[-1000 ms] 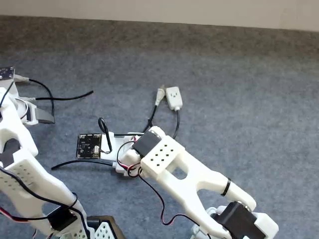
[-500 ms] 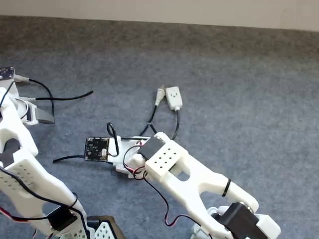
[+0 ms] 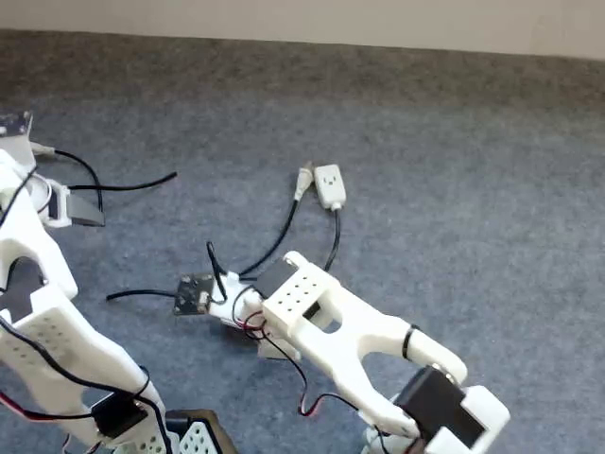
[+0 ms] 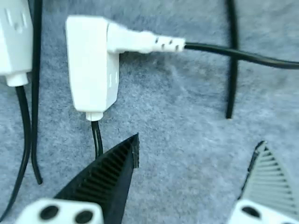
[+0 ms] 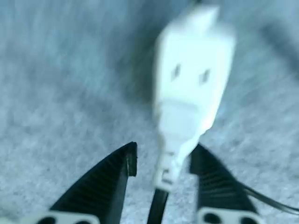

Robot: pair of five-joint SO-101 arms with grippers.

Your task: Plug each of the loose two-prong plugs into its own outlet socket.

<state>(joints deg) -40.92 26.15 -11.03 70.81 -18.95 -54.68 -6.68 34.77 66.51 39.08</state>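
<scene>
toward seven o'clock of counter (image 3: 473, 142) centre, the right end effector (image 5: 164, 154) straddles the neck of a plug in an outlet socket (image 5: 189, 79), jaws part-open, clamping nothing; a further socket (image 3: 329, 184) lies near twelve o'clock. the left end effector (image 4: 198, 142) gapes empty. likely fault: closing off-centre squeezes the tapered neck out sideways.

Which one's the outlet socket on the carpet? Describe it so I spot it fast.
On the grey carpet, look beyond the white arm at centre. The outlet socket is the white block with two slots in its face, unlike the slim cable end beside it.
</scene>
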